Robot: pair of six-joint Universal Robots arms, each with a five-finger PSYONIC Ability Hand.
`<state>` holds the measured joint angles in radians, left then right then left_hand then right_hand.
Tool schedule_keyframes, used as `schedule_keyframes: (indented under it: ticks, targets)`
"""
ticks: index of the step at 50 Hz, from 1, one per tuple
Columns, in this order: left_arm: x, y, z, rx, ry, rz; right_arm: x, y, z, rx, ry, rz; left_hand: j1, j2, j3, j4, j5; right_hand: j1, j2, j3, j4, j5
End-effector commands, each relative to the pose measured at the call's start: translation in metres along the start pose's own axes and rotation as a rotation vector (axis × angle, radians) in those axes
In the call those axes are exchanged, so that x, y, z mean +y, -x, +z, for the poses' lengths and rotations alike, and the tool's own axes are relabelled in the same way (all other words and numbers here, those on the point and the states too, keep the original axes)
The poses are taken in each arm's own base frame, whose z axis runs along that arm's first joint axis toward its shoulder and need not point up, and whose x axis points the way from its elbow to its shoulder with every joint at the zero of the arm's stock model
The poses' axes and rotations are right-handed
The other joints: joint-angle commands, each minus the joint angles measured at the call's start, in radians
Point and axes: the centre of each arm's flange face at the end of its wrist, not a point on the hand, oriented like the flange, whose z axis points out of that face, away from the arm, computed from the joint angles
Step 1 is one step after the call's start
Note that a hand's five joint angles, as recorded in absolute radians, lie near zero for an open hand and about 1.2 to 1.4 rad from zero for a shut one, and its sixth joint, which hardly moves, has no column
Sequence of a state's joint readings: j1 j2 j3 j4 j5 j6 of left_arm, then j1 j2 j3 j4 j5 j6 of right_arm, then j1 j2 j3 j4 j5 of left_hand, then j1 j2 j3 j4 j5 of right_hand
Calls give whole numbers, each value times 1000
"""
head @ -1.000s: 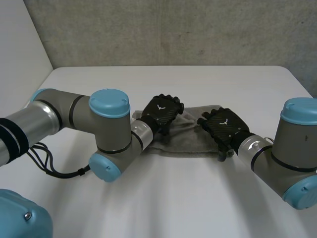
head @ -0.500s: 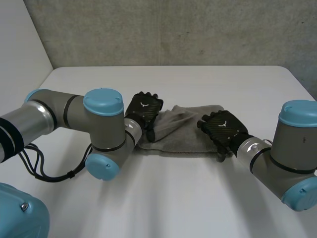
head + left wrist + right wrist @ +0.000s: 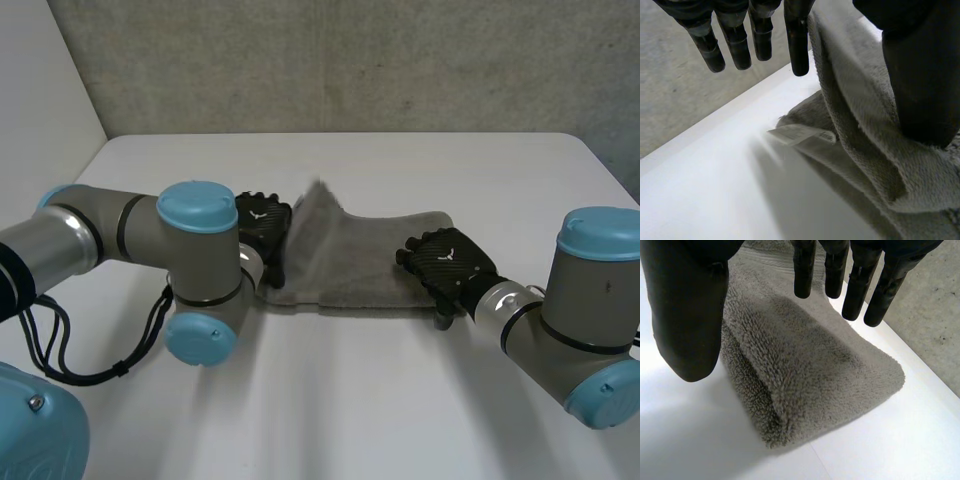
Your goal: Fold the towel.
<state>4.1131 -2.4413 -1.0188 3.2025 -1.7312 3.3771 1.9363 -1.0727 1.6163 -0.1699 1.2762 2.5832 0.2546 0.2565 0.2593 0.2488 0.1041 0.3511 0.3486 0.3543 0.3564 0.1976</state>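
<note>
A grey towel (image 3: 375, 258) lies folded across the middle of the white table. Its left end stands up in a peak (image 3: 317, 200) beside my left hand (image 3: 262, 225). In the left wrist view the towel (image 3: 860, 115) leans against the thumb (image 3: 920, 75), the fingers (image 3: 797, 45) are straight and apart from it, and a white label (image 3: 800, 134) shows at the hem. My right hand (image 3: 448, 262) rests over the towel's right end. There the folded end (image 3: 805, 355) lies under the palm, fingers (image 3: 855, 285) straight, thumb (image 3: 687, 315) beside the fold.
Bare white table (image 3: 330, 400) spreads in front of the towel and to both sides. A grey wall (image 3: 350, 60) stands behind the table's far edge. My left arm's elbow (image 3: 200, 270) sits low by the towel's left end.
My left hand has slid left off the middle of the towel to its left end, and that end has risen into a peak. The right hand stayed on the right end.
</note>
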Motion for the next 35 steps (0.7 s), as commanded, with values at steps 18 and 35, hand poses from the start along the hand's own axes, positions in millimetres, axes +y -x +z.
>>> schedule_keyframes:
  ticks: [18, 35]
  targets:
    - [2, -2, -14, -7, 27, -2, 11, -8, 10, 29, -2, 3, 18, 16, 13, 23, -6, 186, 189, 183, 181, 165]
    - [-6, 5, -19, -28, 17, -11, 30, -29, 15, 79, 58, 35, 18, 16, 13, 23, -6, 359, 362, 356, 354, 338]
